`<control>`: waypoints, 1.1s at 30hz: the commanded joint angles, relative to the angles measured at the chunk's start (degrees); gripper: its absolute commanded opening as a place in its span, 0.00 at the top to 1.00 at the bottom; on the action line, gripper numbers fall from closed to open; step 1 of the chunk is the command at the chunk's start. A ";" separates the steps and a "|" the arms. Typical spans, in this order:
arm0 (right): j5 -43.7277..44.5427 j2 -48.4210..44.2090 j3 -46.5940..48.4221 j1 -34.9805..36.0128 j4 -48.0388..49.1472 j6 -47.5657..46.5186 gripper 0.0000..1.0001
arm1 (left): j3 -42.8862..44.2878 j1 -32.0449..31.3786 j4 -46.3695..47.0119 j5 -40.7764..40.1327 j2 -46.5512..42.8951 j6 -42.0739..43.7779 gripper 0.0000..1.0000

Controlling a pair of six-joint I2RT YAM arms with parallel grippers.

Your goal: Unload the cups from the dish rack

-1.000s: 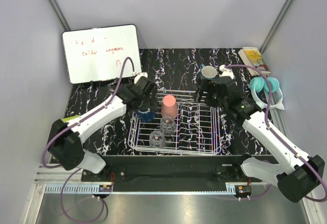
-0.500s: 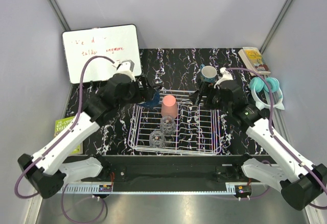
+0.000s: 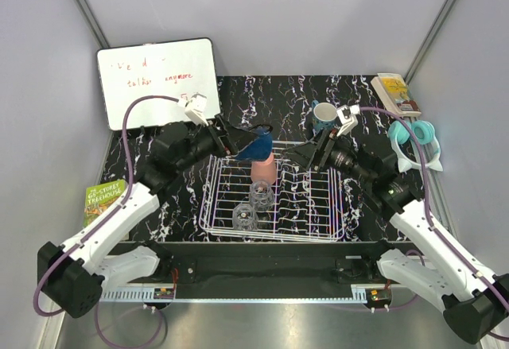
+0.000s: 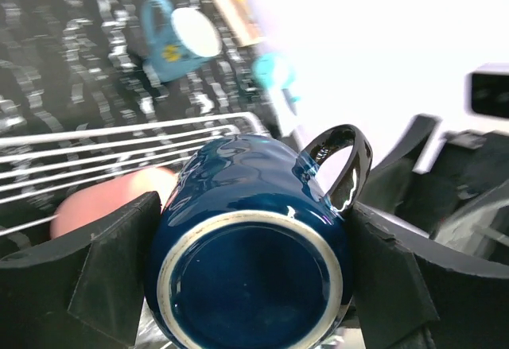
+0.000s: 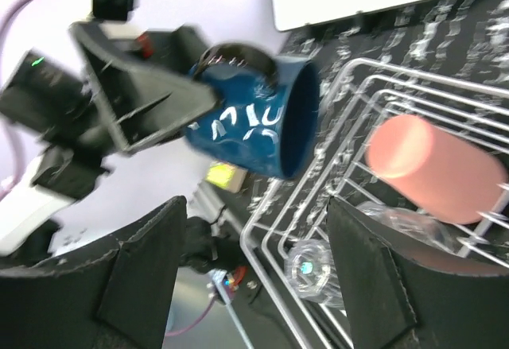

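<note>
My left gripper [image 3: 248,144] is shut on the dark blue cup [image 3: 256,144] and holds it on its side in the air over the back of the white wire dish rack [image 3: 318,206]. In the left wrist view the cup's base [image 4: 250,273] fills the space between both fingers. The salmon-pink tumbler [image 3: 264,171] stands upside down in the rack, with two clear glasses [image 3: 261,195] [image 3: 245,219] in front of it. The teal mug [image 3: 324,114] stands on the table behind the rack. My right gripper [image 3: 312,155] is open and empty, facing the blue cup [image 5: 254,122].
A whiteboard [image 3: 159,83] leans at the back left. A green book [image 3: 103,198] lies at the left edge. Another book [image 3: 394,88] and teal headphones [image 3: 413,138] lie at the back right. Grey walls close in on both sides.
My left gripper has lifted the blue cup out of the rack's left side and swung it up and to the right. My right gripper has turned to face the cup.
</note>
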 commanded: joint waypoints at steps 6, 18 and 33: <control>-10.52 -0.78 -3.69 0.35 12.98 5.42 0.21 | -0.43 2.06 31.20 15.54 7.03 -13.41 1.00; -11.48 3.17 -2.63 0.35 17.64 4.54 0.23 | -1.22 1.97 38.77 20.39 9.68 -18.26 1.00; -14.03 12.75 -0.62 1.75 30.20 7.79 0.37 | -5.26 1.80 44.93 22.06 11.52 -22.40 1.00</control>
